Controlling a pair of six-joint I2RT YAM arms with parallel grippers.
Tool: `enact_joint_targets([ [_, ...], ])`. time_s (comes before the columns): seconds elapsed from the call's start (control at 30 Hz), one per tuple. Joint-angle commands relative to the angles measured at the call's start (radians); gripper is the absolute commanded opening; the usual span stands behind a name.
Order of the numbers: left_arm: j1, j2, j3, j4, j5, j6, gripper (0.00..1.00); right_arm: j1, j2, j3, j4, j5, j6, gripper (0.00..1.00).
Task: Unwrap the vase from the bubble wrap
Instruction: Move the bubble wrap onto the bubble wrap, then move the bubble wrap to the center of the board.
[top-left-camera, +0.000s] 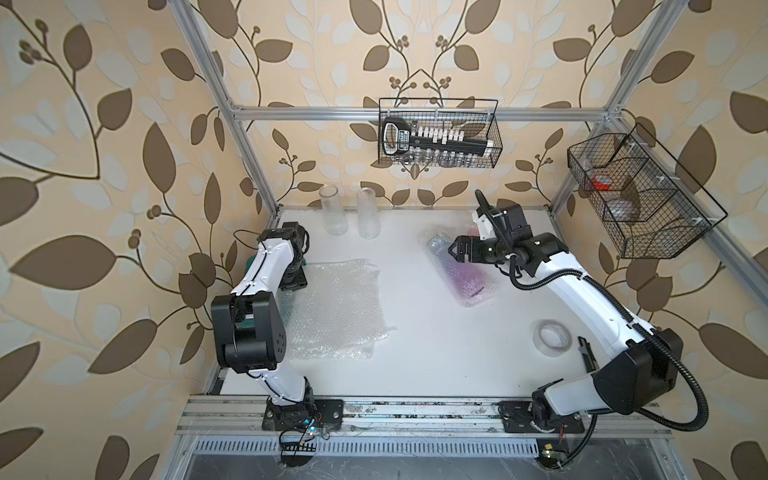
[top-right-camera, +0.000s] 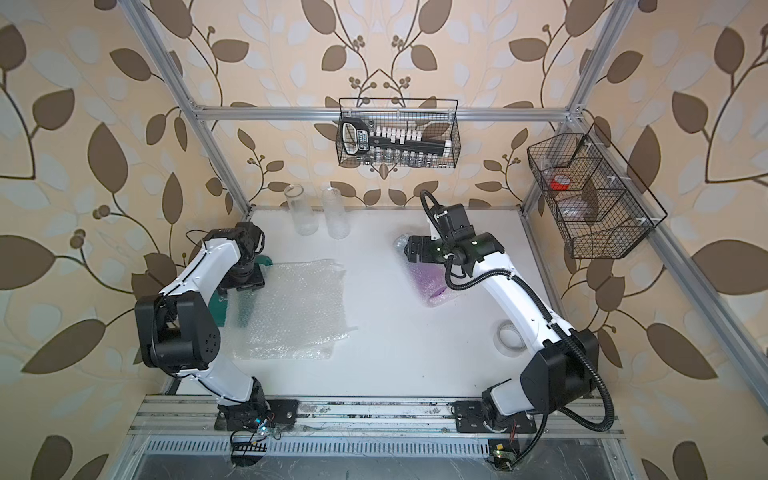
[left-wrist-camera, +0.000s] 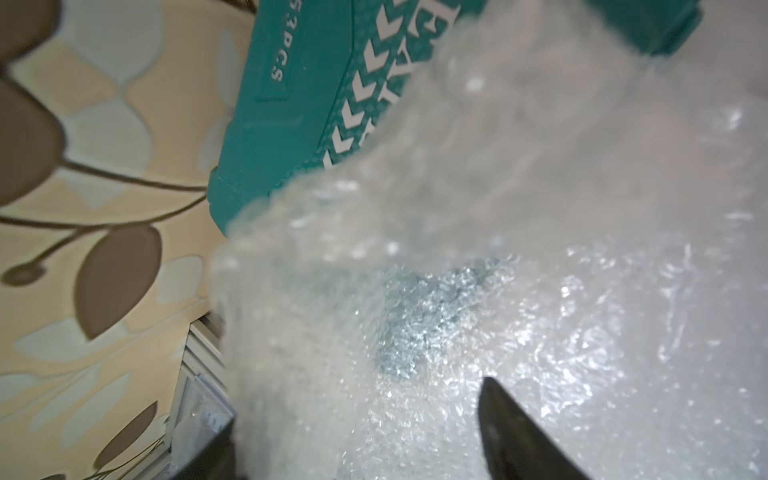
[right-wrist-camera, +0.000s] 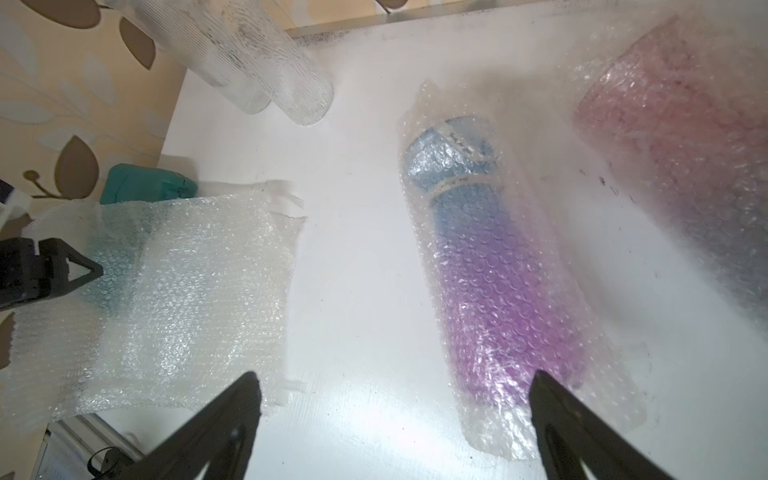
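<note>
- Clearly, the step in hand is the start on one more bundle: a wrapped vase (top-left-camera: 471, 284) lies on the right half of the white table (top-left-camera: 415, 365), and its bubble wrap (right-wrist-camera: 611, 386) is closed all around it.
- The right gripper (right-wrist-camera: 395, 415) hangs just above this bundle, with jaws spread wide and empty. In both top views the blue end of the vase shows to the left of its fingers.
- The left gripper (left-wrist-camera: 353, 424) stands over the flat loose sheets (top-left-camera: 336, 307) on the left side, well apart from the vase. Its jaws are apart and, as far as I can see, they grip nothing.
- The long axis of the vase lies flat and diagonal: the blue end points toward the back wall, the purple end toward the front and a little to the right. Which end is the mouth, I cannot tell.
- The next move, I judge, calls for finding a free edge of the wrap. The pale strips (right-wrist-camera: 455, 183) near the blue end may be tape and would need loosening first, while the other arm keeps the round vase from rolling.
</note>
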Motion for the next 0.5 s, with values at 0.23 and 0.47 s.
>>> enact_joint_targets([
  [0.23,-0.531,-0.021,0.221,-0.202,-0.362,-0.046,0.99,-0.04,0.214,0.121,-0.164,0.081,-0.009,0.99],
  [0.47,-0.664,-0.062,0.214,-0.011,0.326,-0.126,0.99,-0.109,0.374,0.138,-0.143,0.063,-0.043,0.99],
])
